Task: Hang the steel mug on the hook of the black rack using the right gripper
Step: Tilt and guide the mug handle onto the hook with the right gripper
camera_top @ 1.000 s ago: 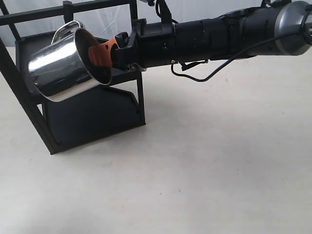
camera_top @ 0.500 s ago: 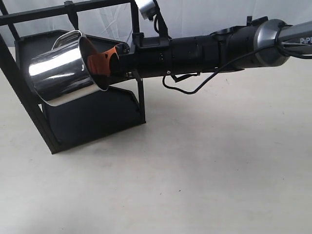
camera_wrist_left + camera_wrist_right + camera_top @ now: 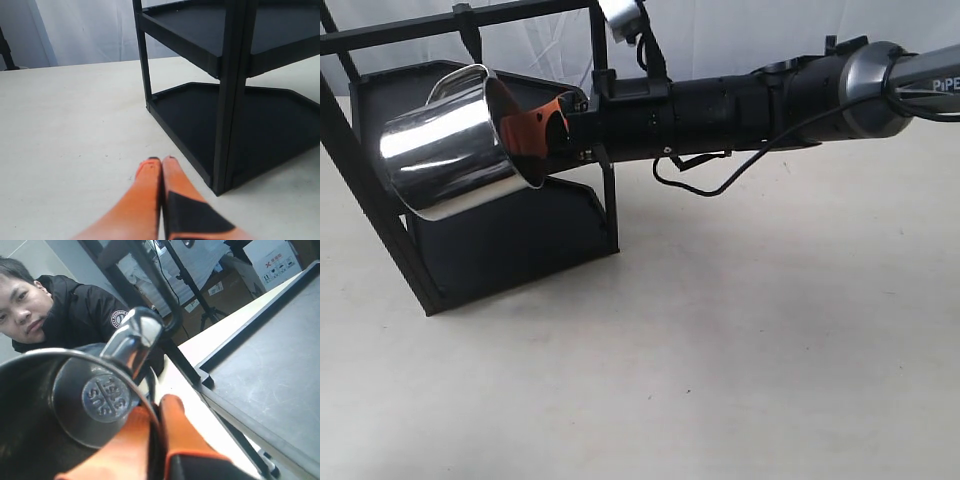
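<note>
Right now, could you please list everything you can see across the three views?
mug: one, shiny steel, held on its side in the air in front of the rack's upper shelf, handle up.
rack: one, matte black, two shelves, standing on the table at the exterior view's left.
hook: one, black, hanging from the rack's top bar, above the mug's handle.
table: one, off-white.
person: one, black jacket, behind the mug in the right wrist view.
cardboard boxes: several, one white and the others brown, in the background.
right gripper: one, orange fingers, clamped on the mug's rim.
left gripper: one, orange fingers pressed together, empty, low over the table beside the rack.
</note>
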